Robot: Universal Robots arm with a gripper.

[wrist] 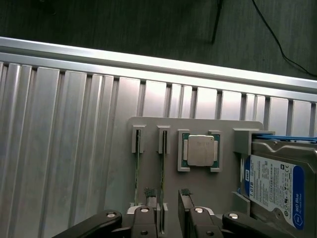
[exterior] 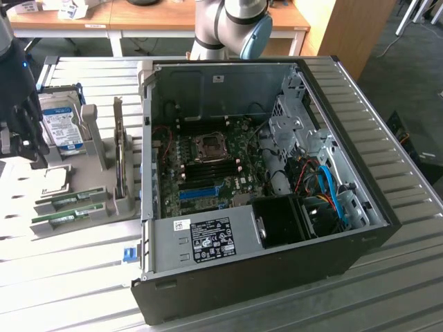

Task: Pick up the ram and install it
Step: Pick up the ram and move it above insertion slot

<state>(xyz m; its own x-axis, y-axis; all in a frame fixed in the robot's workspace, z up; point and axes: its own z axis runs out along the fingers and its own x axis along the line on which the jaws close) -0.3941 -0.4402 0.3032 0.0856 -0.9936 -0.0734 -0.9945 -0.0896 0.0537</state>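
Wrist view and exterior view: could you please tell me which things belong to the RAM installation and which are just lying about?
For the job: ram, open gripper lined up over it, motherboard in the computer case.
Lying about: twin green stick, processor, hard drive.

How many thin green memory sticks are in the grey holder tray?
2: one stick in the tray's end slot, the other stick in the next slot, beside the square processor.

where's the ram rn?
On the exterior view's left, the ram stands on edge in the grey holder, between its twin stick and the CPU.
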